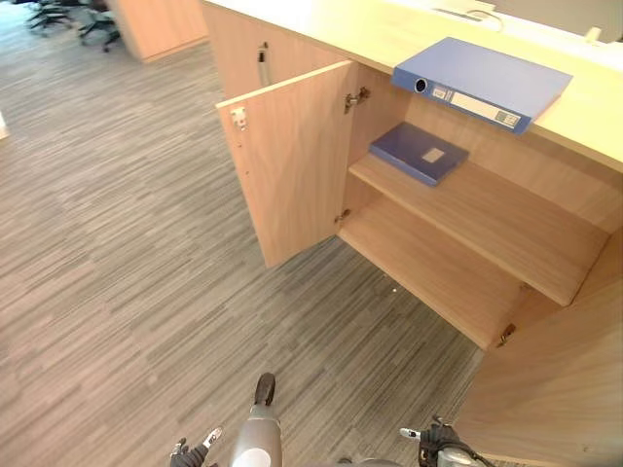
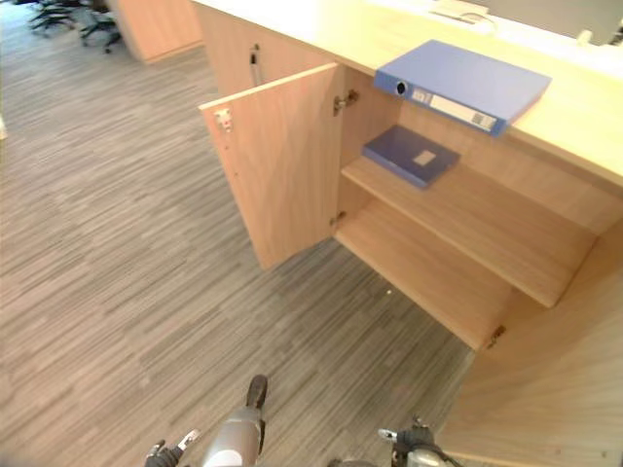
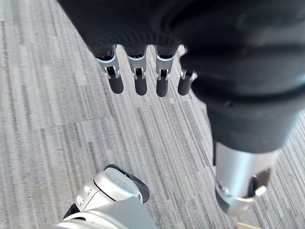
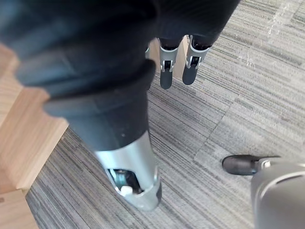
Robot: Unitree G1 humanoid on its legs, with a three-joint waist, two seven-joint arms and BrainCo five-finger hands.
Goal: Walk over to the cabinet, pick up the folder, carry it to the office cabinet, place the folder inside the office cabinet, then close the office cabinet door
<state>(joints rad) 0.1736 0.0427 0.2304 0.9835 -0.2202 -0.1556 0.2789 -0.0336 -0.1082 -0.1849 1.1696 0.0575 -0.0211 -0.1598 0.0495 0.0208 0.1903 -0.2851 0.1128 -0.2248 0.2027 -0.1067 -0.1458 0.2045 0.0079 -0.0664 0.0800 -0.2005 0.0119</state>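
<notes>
A blue lever-arch folder (image 1: 484, 82) lies flat on the light wooden top of the cabinet (image 1: 350, 29), its spine facing me. Below it the cabinet stands open, and a thinner dark blue folder (image 1: 419, 152) rests at the left end of the upper shelf (image 1: 506, 219). My left hand (image 3: 162, 81) hangs low over the carpet with straight fingers and holds nothing. Just as empty, my right hand (image 4: 167, 71) hangs beside the right door, fingers straight. Both hands also peek in at the bottom edge of the eye views, left hand (image 1: 192, 452), right hand (image 1: 438, 443).
The cabinet's left door (image 1: 292, 165) swings out over the grey striped carpet (image 1: 117, 243). Its right door (image 1: 555, 389) stands open close by my right side. The lower shelf (image 1: 428, 268) is bare. Office chairs (image 1: 68, 17) and another wooden unit (image 1: 156, 27) stand far left.
</notes>
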